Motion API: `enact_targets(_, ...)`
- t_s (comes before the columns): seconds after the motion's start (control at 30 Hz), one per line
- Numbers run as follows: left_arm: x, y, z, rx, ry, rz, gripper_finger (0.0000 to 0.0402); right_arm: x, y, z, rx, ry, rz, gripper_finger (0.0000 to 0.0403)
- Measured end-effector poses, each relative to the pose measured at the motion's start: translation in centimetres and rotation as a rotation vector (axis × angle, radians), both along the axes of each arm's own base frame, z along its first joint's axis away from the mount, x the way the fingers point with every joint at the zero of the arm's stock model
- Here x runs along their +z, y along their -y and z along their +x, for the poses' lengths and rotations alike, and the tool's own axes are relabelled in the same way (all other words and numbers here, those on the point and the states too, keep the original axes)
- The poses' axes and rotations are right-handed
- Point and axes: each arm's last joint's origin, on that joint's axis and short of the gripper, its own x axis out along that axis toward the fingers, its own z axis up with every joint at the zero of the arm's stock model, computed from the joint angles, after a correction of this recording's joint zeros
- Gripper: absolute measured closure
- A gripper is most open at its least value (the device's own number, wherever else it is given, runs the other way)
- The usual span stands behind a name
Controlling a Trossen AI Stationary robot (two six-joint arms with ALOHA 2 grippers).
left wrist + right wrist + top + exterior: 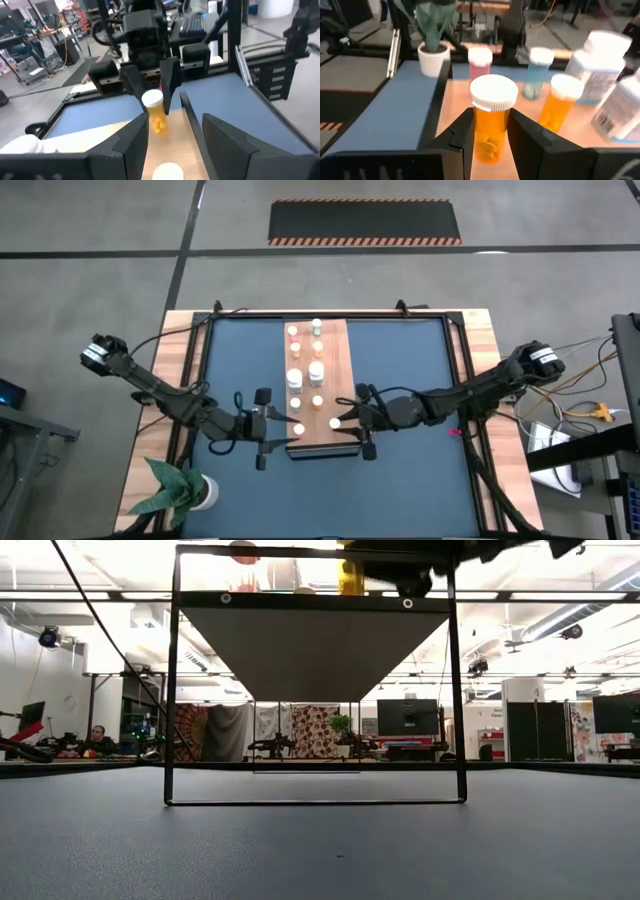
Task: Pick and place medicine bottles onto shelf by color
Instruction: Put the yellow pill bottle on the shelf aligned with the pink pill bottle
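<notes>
The light-brown wooden shelf [335,350] stands raised on a black frame [172,690] in the middle of the mat, with several medicine bottles [316,370] upright on it. My right gripper [347,421] is at the shelf's near right corner, shut on an orange bottle with a white cap [491,122]. My left gripper [287,430] is at the near left corner, open. Its fingers [131,142] stand on either side of a white-capped bottle [167,171] without visibly touching it. My right gripper pinches the orange bottle's body below the cap [482,131] between its two fingers, one on each side. The fingers come level from the table's right side. The bottle is upright; whether its base rests on the shelf or hangs just above, I cannot tell.
Pink [480,57], blue [538,70] and orange [560,102] bottles and larger white ones [597,65] stand close behind the held bottle. A white pot with a green plant [192,492] is at the table's near left corner. Open mat lies on both sides of the shelf.
</notes>
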Motion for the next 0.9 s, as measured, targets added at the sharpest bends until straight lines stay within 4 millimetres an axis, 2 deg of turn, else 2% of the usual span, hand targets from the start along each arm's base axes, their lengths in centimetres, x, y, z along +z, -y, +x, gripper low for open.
enact_targets(0.1, -0.2, 0.1, 0.3, 0.003, -0.002, 0.0, 0.0233, -0.6, 0.4, 0.1, 0.009, -0.028, 0.038, 0.031)
enact_targets(0.43, -0.5, 0.1, 0.8, 0.011, 0.0, -0.001, 0.0233, -0.8, 0.4, 0.6, 0.013, -0.032, 0.101, 0.031)
enact_targets(0.57, -0.5, 0.1, 0.7, 0.012, 0.001, -0.002, 0.0233, -1.4, 0.3, 0.9, 0.008, -0.054, 0.11, 0.031)
enact_targets(0.9, -0.5, 0.1, 0.7, 0.013, 0.003, -0.002, 0.0233, -1.5, 0.3, 0.9, 0.004, -0.058, 0.117, 0.0302)
